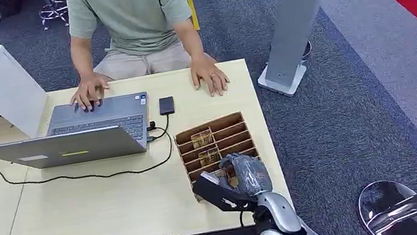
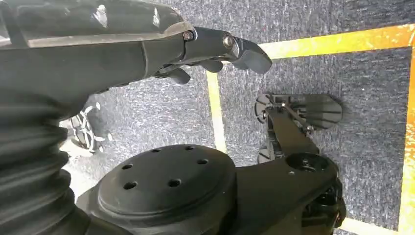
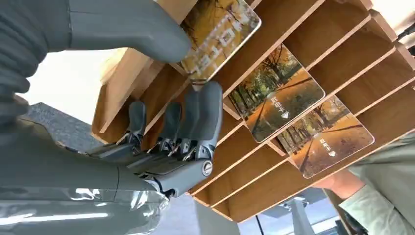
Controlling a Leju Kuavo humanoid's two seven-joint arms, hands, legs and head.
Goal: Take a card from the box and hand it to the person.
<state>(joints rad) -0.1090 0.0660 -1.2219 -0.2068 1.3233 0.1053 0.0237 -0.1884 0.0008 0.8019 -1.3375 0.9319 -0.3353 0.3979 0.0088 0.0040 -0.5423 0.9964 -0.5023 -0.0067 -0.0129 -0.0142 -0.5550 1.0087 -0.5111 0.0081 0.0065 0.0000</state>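
Right hand (image 1: pixel 241 178) is down at the near end of the wooden box (image 1: pixel 217 143), and the wrist view shows its thumb (image 3: pixel 147 29) and fingers (image 3: pixel 208 115) open beside a card (image 3: pixel 220 36) standing in the nearest slot, so it does not look to be pinching that card. Left hand (image 2: pixel 215 46) hangs low over the carpet beside the robot, fingers nearly straight with nothing in them. Largest of all is the pale table (image 1: pixel 83 211), with a person (image 1: pixel 132 23) seated at the far side, one hand on an open laptop (image 1: pixel 80 133) and the other (image 1: pixel 209 77) flat on the tabletop. Two more cards (image 3: pixel 276 93) (image 3: pixel 325 137) stand in slots farther along. Between laptop and box lies a small dark device (image 1: pixel 166 105).
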